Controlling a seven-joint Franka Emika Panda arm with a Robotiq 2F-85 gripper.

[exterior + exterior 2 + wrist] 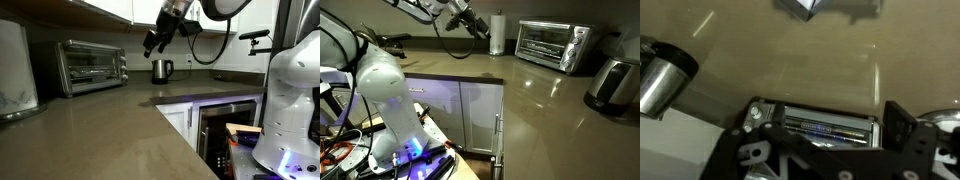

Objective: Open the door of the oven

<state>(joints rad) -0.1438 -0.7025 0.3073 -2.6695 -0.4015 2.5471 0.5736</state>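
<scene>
Door (88, 66) of the oven (118, 66) was shut, upright and flush w/ the oven front, dark glass facing out over the counter (100, 130). The oven sat at the back of the counter, close to the wall, knob panel on the side nearer the kettle (162, 70). The kettle stood further along the same back edge, well apart from the oven.

Gripper (152, 43) hung in the air above the counter, in front of the oven and away from the kettle, not touching either. It was well apart from the door and its bar handle. In the wrist view the claw was spread wide, one finger (750, 122) at each side of the frame, the oven and its knobs showing between them. A shiny metal cylinder (660, 80) showed at the left edge of that view. A blurred grey shape (805, 6) at the top edge was too cut off to make out.

In an exterior view a paper towel roll (497, 33) stood upright just beside the oven, on its arm-facing side, and a rounded silver appliance (613, 85) sat on the counter nearer the camera, apart from the oven. The white robot base (295, 90) stood off the counter's end, near white cabinet doors (470, 110) and a built-in dark-glass appliance (225, 120) under the counter, its front closed as well.
</scene>
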